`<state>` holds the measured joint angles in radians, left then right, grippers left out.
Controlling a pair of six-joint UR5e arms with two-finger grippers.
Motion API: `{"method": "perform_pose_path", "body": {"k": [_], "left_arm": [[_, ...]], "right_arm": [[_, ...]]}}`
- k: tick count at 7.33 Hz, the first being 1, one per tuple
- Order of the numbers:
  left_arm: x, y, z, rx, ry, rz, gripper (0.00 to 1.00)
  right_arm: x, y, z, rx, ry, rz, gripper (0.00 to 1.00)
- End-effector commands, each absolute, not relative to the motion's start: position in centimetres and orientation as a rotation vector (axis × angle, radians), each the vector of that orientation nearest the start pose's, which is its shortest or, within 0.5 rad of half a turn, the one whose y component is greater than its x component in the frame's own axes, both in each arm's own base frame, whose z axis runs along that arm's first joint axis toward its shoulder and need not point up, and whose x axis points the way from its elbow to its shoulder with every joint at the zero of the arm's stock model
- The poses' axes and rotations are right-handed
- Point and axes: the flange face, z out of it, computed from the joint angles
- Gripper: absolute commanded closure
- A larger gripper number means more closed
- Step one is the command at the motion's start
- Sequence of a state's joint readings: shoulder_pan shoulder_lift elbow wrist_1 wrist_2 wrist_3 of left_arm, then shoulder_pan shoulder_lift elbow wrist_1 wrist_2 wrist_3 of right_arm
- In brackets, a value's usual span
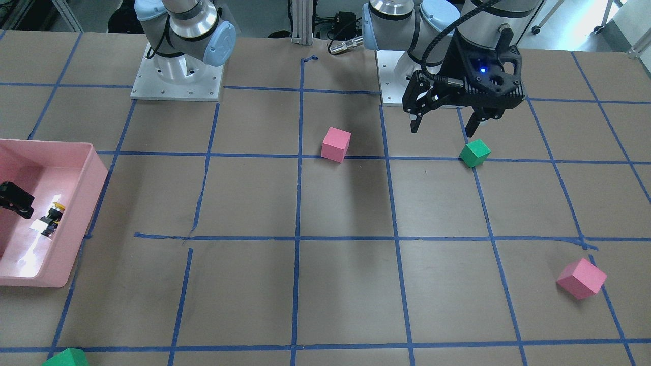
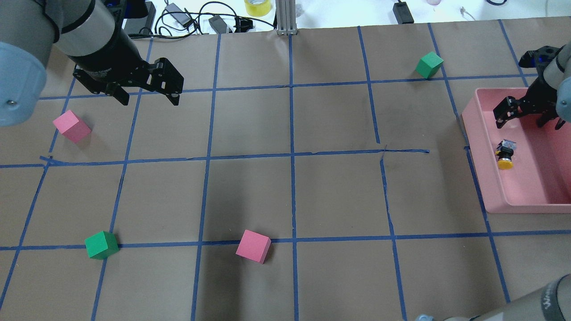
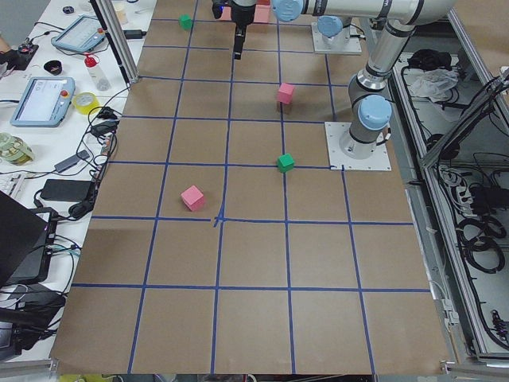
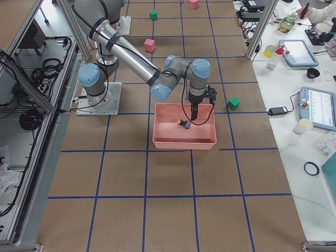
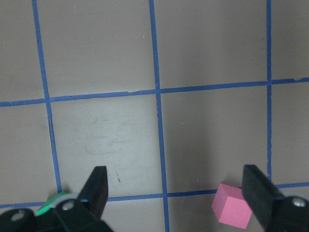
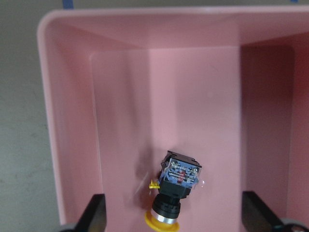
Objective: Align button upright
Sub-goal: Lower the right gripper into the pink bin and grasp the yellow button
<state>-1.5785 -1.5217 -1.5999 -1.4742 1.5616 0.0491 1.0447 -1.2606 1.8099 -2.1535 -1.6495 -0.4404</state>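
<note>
Located the button (image 2: 506, 154) inside the pink tray (image 2: 479, 178), lying on its side on the tray floor, close to the tray wall facing the middle of the bench (image 2: 339, 191). Noted yellow cap pointing along that wall toward the tray's robot-side end, black body behind it; not upright. Found the right pincer (image 2: 528, 123) over the tray, above the button, jaws spread wide, holding nothing; in the wrist view, button lined up between the two fingers. Found the left pincer (image 2: 149, 100) well apart from the tray, likewise spread and empty; judged idle for this step. Step in hand, as judged: descent for the grasp. Recommend lowering straight down with fingers either side of the black body, not the round cap, likely to slip. Advise keeping clear of the near tray wall, closing gently, lifting only enough to tip the cap upward, then setting down on the flat base. Risk judged: skidding on the glossy floor if nudged by one finger first
</note>
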Motion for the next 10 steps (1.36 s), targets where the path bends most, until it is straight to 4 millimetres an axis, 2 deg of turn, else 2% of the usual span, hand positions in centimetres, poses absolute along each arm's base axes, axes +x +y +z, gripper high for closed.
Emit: {"method": "perform_pose_path", "body": {"k": [1,2,4,6,8,9,10], "left_arm": [[-13.8,-48.1,50.7,0.09,3.142,-0.184,0.0],[-13.8,-48.1,50.7,0.09,3.142,-0.184,0.0],[-13.8,-48.1,50.7,0.09,3.14,-0.184,0.0],[-13.8,-48.1,50.7,0.09,3.14,-0.184,0.0],[-13.8,-48.1,50.7,0.09,3.139,-0.183,0.0],[-13.8,-48.1,50.7,0.09,3.142,-0.184,0.0],[-13.8,-48.1,50.7,0.09,3.142,-0.184,0.0]], "right_arm": [[-20.2,-52.9,23.8,0.231,3.192,0.088,0.0],[-20.7,-52.4,23.2,0.255,3.184,0.106,0.0],[-20.4,-52.2,20.2,0.254,3.141,0.174,0.03],[-20.7,-52.1,19.5,0.25,3.145,0.202,0.03],[-22.4,-51.5,18.6,0.296,3.126,0.219,0.02],[-22.6,-51.5,18.0,0.302,3.108,0.224,0.32],[-22.6,-51.4,17.9,0.299,3.106,0.232,0.92]]}}
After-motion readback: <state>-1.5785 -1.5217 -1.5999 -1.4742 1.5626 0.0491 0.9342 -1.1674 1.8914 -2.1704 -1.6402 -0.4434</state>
